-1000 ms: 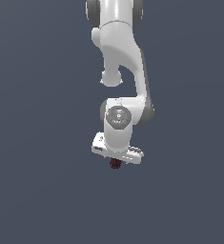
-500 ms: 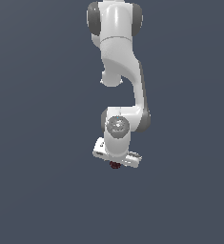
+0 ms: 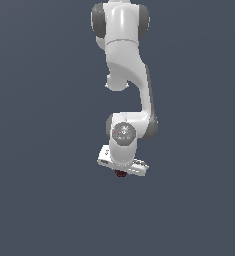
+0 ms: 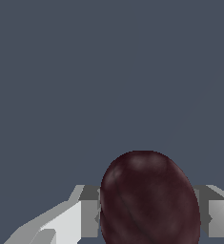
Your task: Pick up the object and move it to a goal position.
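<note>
Dark red lump point(image 4: 149, 198) sits clamped between the white arm's jaws.
Seen from the wrist, the lump fills the gap, a grey finger point(image 4: 87, 212) pressed to each side; the exterior view shows only a speck of it point(image 3: 121, 173) under the gripper point(image 3: 122, 170), the arm point(image 3: 125, 75) above against plain grey.

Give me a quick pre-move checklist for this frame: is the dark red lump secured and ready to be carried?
1. Dark red lump sits between the fingers: ok.
2. Gripper shut on the lump: ok; fingers flank it on both sides in the wrist view.
3. Lump visible under the gripper in the exterior view: ok.
4. Lump lifted off the surface: cannot tell.
5. Goal position in view: not ok; no marker shows.
</note>
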Robot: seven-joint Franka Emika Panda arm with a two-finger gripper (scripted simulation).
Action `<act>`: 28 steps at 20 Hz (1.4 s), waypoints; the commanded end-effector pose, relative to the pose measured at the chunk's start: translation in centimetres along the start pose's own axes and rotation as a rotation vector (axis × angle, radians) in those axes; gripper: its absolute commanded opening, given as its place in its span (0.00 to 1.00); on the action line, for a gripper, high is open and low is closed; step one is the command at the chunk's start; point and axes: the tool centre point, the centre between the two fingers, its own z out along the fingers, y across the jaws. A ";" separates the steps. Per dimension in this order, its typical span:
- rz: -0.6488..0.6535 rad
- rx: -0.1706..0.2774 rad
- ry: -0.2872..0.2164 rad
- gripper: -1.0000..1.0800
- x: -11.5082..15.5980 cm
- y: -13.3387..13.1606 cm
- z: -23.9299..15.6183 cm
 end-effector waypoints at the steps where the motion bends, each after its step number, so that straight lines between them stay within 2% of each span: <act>1: 0.000 0.000 0.001 0.00 0.0 0.0 0.0; 8: 0.000 0.000 0.000 0.00 -0.3 -0.4 -0.2; 13: 0.000 0.000 0.000 0.00 -1.6 -2.0 -1.0; 18: 0.000 0.000 0.000 0.00 -4.1 -5.2 -2.7; 28: 0.000 0.000 0.001 0.00 -10.6 -13.8 -7.1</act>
